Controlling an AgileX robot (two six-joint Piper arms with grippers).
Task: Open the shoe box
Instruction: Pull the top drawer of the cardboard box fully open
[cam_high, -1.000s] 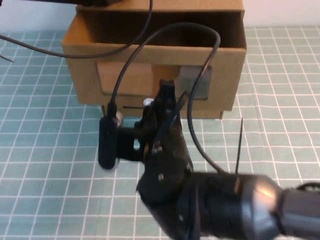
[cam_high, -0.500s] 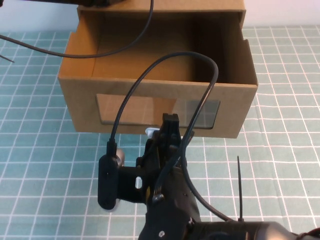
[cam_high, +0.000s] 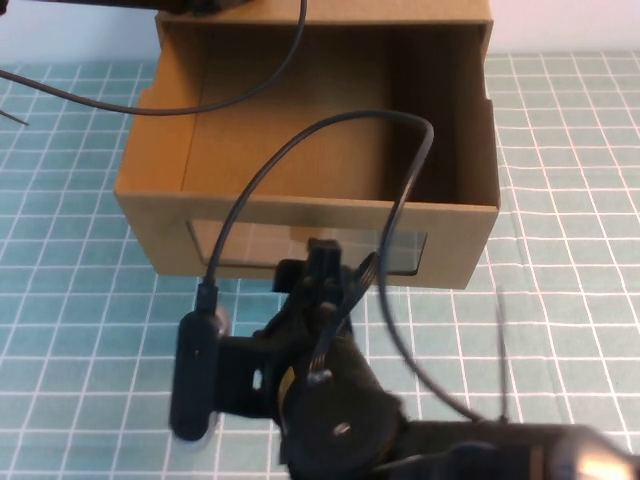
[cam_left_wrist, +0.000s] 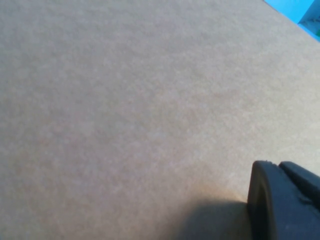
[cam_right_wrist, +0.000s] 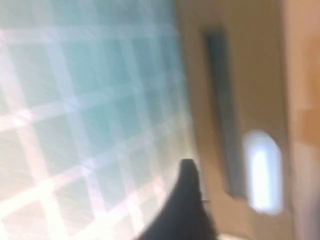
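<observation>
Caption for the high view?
Shoe box drawer slid out; right gripper at its windowed front, left gripper on the box top behind.

- high view's evenly bright, deep shadow inside the shoe box (cam_high: 450, 90)
- right wrist view is totally motion-smeared
- left wrist view: soft shadow on its cardboard

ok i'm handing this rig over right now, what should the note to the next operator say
Left hand: at the far side, against or just over the top of the brown cardboard shoe box.
Right hand: low at the near front of the box, by the clear window.
Done: the cardboard drawer stands slid well out toward the robot, with its inside showing.
Left: probably just back both arms away, or pull further if it needs to be fully open.
</observation>
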